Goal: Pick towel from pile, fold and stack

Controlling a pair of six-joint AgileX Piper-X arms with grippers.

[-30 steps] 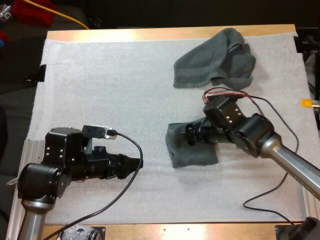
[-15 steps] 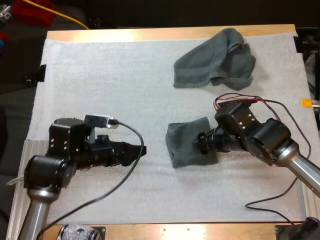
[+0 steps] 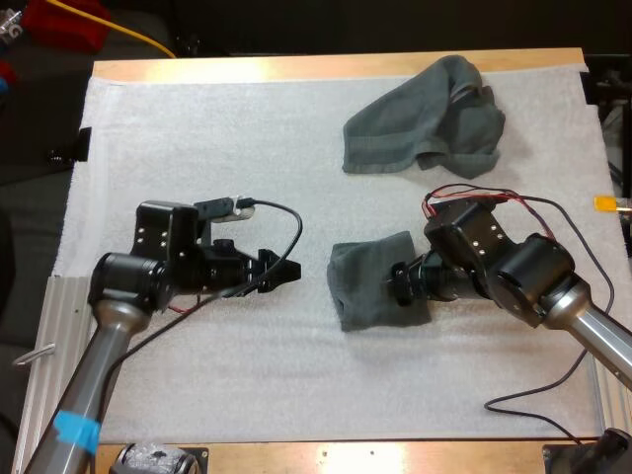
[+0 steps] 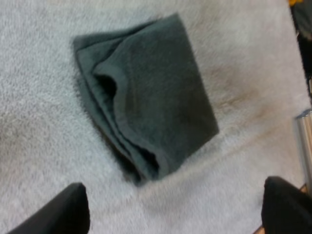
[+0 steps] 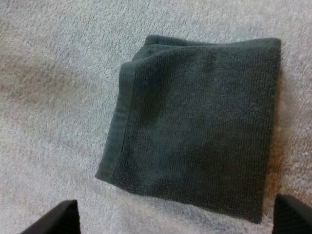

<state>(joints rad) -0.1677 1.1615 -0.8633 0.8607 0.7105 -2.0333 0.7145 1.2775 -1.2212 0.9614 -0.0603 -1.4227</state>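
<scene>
- Between the two arms, near the middle of the mat, both sets of jaws stand released. The left jaws have their fingers (image 4: 53,209) spread wide and clear of any cloth, and they aim at the folded towel (image 3: 365,286) from just beside it.
- Over that towel's right part the right jaws hover, fingers (image 5: 48,219) likewise apart, gripping nothing.
- The folded towel lies flat as a small square on the white mat (image 3: 197,148), with one hem gaping slightly.
- A crumpled towel (image 3: 425,118) sits well apart, near the counter (image 3: 296,67) far edge, with neither arm at it.
- Judged progress: one towel is folded and set down as the start of a stack. The crumpled one has yet to be picked, folded and laid on top.
</scene>
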